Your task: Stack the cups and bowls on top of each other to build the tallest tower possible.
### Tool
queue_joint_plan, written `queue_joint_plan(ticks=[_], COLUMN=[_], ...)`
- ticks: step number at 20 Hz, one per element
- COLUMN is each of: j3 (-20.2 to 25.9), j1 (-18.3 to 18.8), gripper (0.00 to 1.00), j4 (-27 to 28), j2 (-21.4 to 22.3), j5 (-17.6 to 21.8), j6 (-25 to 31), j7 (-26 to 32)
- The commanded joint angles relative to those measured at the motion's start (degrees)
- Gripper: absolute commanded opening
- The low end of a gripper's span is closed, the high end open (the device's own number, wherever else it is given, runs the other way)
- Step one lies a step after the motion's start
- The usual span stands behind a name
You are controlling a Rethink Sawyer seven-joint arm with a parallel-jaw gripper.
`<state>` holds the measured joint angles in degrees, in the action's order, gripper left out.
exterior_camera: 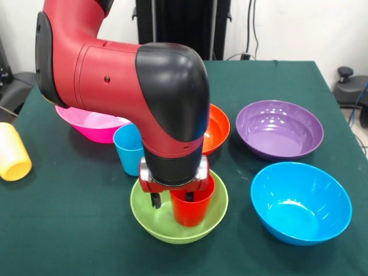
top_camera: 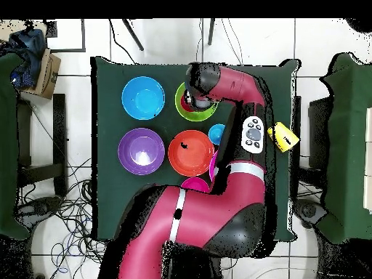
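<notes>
Down at the near edge of the green-clothed table, the lime green bowl has the red cup standing upright inside it, open end up. The gripper is lowered right into that bowl, one dark finger showing just beside the cup's rim and the other dipping inside the cup; the gripper is spread wide and does not have hold of the cup.

Blue bowl sits to the right, nothing in it. Purple bowl behind that, also bare inside. Orange bowl is half hidden by the arm, and the hot pink bowl peeks out under the arm on the left. A light blue cup stands upright between the pink bowl and the green one, close behind the gripper. Off at the left edge, well apart, a yellow cup lies on its side.

Count: five bowls and three cups. Nothing is stacked except that red cup in the green bowl.
</notes>
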<state>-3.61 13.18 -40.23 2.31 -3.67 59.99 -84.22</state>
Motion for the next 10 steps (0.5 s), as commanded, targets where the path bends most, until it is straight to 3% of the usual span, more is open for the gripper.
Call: queue_joint_plan(ticks=[1, 5, 10], j3=[3.90, 4.16, 4.94], j1=[0.37, 1.05, 2.10], gripper=[1.00, 1.00, 1.00], j4=[-3.48, -7.33, -8.46], j2=[3.66, 8.02, 11.49], j5=[3.01, 2.23, 1.12], j6=[0.28, 2.20, 6.04], j7=[4.90, 6.38, 7.19])
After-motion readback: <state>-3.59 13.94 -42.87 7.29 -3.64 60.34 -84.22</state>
